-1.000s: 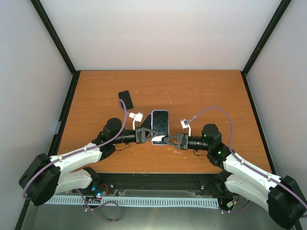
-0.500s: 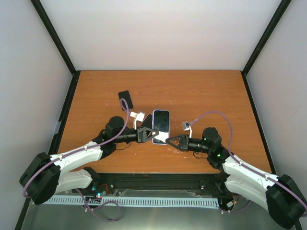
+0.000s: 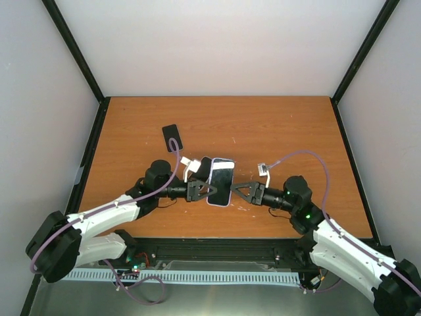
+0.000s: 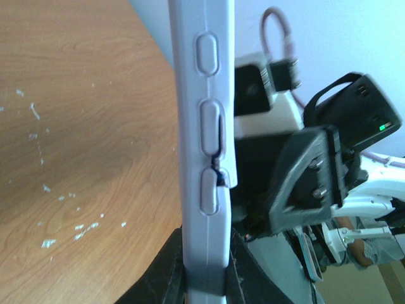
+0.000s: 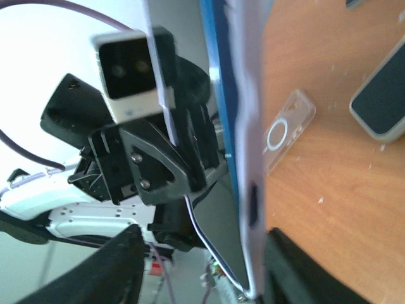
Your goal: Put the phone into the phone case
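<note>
Now the left tool (image 3: 205, 189) is clamped on the purple phone case (image 4: 202, 158). It holds the case up near the middle of the counter (image 3: 283, 125), so it can't slide away. The phone (image 3: 222, 178) looks partly tucked inside the case. The right tool (image 3: 235, 191) has its fingers apart around the other side, likely ready to push the phone all the way in.

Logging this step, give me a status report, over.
Left end effector shut on phone case, phone in it. Right end effector at opposite edge, grip unclear. Black phone on table, apart.
</note>
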`<move>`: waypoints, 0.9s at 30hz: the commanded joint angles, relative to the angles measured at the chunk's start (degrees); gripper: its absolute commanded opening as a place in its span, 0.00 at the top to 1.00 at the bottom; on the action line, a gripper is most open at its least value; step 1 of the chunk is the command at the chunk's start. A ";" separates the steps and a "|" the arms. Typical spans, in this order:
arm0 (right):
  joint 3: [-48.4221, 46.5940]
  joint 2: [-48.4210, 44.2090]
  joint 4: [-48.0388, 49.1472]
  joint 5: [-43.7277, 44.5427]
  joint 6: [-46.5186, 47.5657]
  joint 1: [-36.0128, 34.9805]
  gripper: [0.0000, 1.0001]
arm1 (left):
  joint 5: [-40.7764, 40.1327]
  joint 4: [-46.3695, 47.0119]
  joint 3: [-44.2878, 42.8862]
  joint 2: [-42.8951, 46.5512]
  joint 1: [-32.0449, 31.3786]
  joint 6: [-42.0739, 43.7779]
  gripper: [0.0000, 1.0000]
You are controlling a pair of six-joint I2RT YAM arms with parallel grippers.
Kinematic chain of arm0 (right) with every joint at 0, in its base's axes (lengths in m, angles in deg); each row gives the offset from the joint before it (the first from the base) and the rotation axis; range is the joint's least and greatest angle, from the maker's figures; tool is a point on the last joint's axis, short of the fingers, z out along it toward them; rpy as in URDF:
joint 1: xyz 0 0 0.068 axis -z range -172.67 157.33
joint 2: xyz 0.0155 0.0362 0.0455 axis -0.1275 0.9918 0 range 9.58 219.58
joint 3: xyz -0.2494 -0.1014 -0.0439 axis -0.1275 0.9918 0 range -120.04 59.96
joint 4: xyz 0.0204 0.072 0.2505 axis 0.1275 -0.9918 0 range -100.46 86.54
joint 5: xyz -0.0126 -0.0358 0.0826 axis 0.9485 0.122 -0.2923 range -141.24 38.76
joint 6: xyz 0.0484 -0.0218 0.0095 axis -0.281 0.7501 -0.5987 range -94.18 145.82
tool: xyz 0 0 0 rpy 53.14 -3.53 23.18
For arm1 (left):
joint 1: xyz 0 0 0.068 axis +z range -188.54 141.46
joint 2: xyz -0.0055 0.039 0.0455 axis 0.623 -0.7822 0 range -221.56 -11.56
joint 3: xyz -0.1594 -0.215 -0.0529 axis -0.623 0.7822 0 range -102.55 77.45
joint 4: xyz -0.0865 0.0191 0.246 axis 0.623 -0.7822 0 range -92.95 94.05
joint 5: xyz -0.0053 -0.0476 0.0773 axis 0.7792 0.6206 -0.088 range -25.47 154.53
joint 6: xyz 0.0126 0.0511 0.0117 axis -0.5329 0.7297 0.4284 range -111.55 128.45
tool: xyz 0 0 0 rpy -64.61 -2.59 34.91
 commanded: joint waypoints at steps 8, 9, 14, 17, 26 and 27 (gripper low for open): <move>-9.09 -0.11 -11.51 5.06 10.59 -0.22 0.26 | 12.49 -1.63 -0.86 4.72 0.06 7.10 0.97; -9.28 0.20 -11.01 4.81 10.55 -0.24 0.25 | 12.88 -1.45 -0.74 4.68 0.06 7.15 0.97; -9.48 2.14 -5.24 0.18 9.29 -0.26 0.29 | 15.88 -0.04 -0.59 3.32 0.09 6.83 0.97; -9.39 3.22 -2.25 -2.59 8.27 -0.27 0.32 | 16.70 -0.06 -0.59 2.96 0.11 7.20 0.96; -5.21 -1.87 -0.05 1.94 6.04 -0.28 0.81 | 8.97 -10.50 -2.64 2.47 0.06 11.66 0.94; -5.23 -2.62 -0.82 2.53 6.08 -0.27 0.87 | 7.50 -12.60 -3.29 2.32 0.06 12.48 0.94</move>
